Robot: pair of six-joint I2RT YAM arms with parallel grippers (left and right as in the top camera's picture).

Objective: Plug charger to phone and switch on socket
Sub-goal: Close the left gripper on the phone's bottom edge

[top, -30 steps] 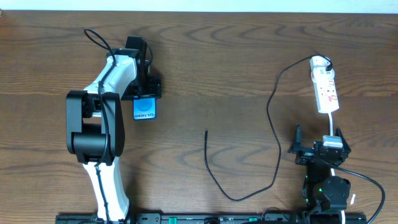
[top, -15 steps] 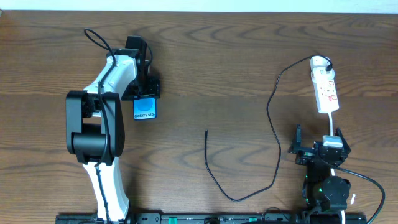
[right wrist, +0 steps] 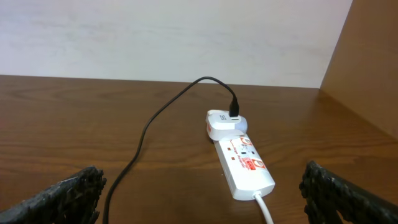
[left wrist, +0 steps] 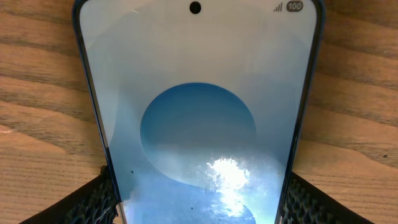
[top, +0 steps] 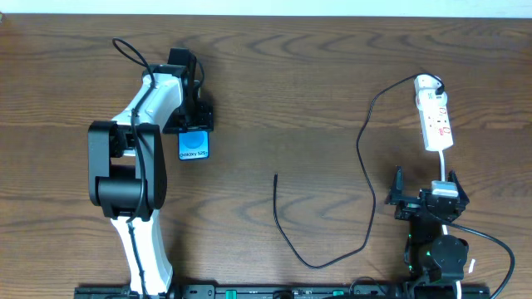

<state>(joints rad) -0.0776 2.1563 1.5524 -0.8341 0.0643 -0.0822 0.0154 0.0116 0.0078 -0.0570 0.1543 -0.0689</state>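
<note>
The phone (top: 193,146) lies flat on the table at the left, blue screen up; it fills the left wrist view (left wrist: 199,93). My left gripper (top: 193,129) is over its upper part, with one finger against each long edge (left wrist: 199,202), shut on it. The black charger cable (top: 371,218) runs from a white plug head (top: 426,83) on the socket strip (top: 435,120) in a long loop to its free tip (top: 276,176) mid-table. My right gripper (top: 426,179) is open and empty just below the strip. The right wrist view (right wrist: 199,199) shows the strip (right wrist: 242,163) and the cable (right wrist: 146,134).
The strip's white cord (top: 440,162) runs down toward my right arm's base. A white wall stands behind the table's far edge (right wrist: 186,37), and a wooden side panel (right wrist: 367,56) stands at the right. Bare wood (top: 274,91) lies between the phone and the cable.
</note>
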